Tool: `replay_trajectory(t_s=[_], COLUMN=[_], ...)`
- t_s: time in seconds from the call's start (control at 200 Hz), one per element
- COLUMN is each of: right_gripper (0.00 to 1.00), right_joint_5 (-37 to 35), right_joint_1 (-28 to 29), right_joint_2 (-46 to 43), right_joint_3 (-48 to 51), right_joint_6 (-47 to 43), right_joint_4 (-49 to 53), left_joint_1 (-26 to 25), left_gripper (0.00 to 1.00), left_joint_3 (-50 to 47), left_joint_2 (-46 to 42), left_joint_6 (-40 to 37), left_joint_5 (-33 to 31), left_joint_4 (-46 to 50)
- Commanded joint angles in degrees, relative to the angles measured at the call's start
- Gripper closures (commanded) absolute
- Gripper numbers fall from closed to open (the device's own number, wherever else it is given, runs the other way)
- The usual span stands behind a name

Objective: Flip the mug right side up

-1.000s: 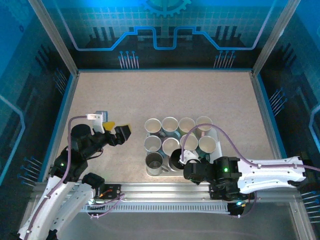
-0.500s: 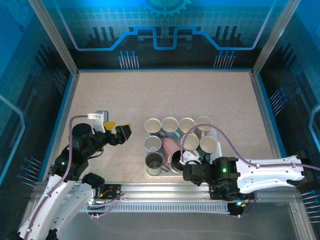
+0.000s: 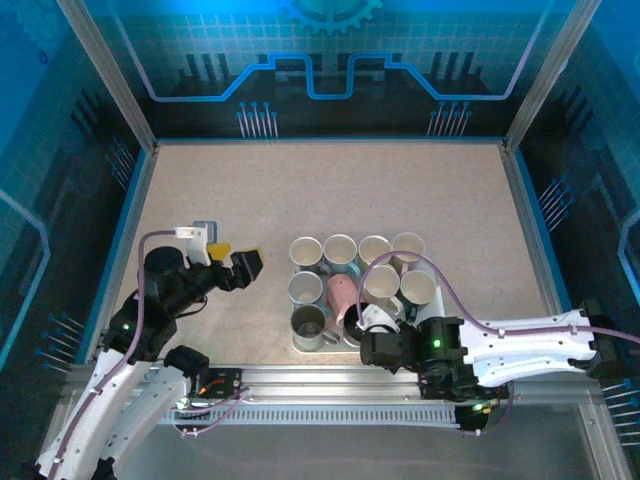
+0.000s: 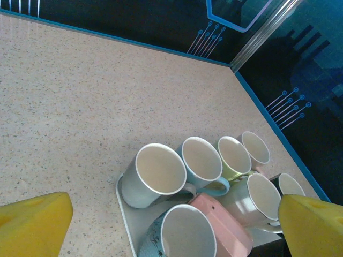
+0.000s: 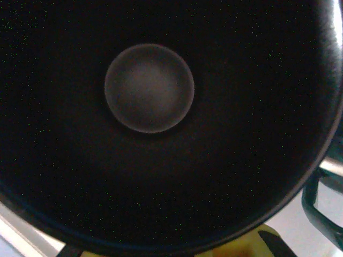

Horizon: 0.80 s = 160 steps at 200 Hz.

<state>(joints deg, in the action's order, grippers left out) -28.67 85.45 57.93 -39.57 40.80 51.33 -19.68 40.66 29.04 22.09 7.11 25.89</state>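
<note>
Shifted slightly toward 9 o'clock since a second ago, with the right gripper [image 3: 375, 343] pinched narrow on the rim of the black mug [image 3: 352, 325] at the tray's [image 3: 298, 346] near edge; lies at the gripper's 10 o'clock, mouth toward the wrist camera. Just beyond, at its 12 o'clock, shows a pink mug [image 3: 340, 295] tipped over, upright before. Leaves the left gripper [image 3: 235, 257] spread wide and empty at the tray's 9 o'clock.

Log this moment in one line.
left gripper open, beside tray | right gripper shut at black mug | pink mug tipped over on tray
</note>
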Motion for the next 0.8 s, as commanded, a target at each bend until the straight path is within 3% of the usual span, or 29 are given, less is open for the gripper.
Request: replay_trajectory(t_s=[0.0, 0.165, 0.31, 0.535, 0.795], right_gripper=[0.98, 0.86, 0.82, 0.90, 0.91], right_joint_5=[-3.33, -4.02, -3.81, -5.26, -3.52], right_joint_1=[0.42, 0.42, 0.42, 0.14, 0.42], right_joint_2=[1.05, 3.05, 3.46, 3.15, 1.32], right_joint_3=[-0.41, -0.55, -0.07, 0.32, 1.16], right_joint_6=[3.03, 4.17, 4.88, 10.25, 14.95], right_joint_4=[-2.31, -1.68, -2.21, 1.47, 3.43], left_joint_1=[-0.27, -0.27, -0.27, -0.27, -0.26], left_gripper=[0.01, 0.01, 0.01, 0.01, 0.01], left_joint_3=[-0.59, -0.63, -0.59, -0.50, -0.52], left_joint_2=[-0.03, 0.01, 0.14, 0.47, 0.47], left_joint_6=[-0.73, -0.62, -0.59, -0.63, -0.64], left_joint_5=[0.69, 0.69, 0.78, 0.97, 1.06], left_joint_4=[0.24, 0.23, 0.32, 0.39, 0.43])
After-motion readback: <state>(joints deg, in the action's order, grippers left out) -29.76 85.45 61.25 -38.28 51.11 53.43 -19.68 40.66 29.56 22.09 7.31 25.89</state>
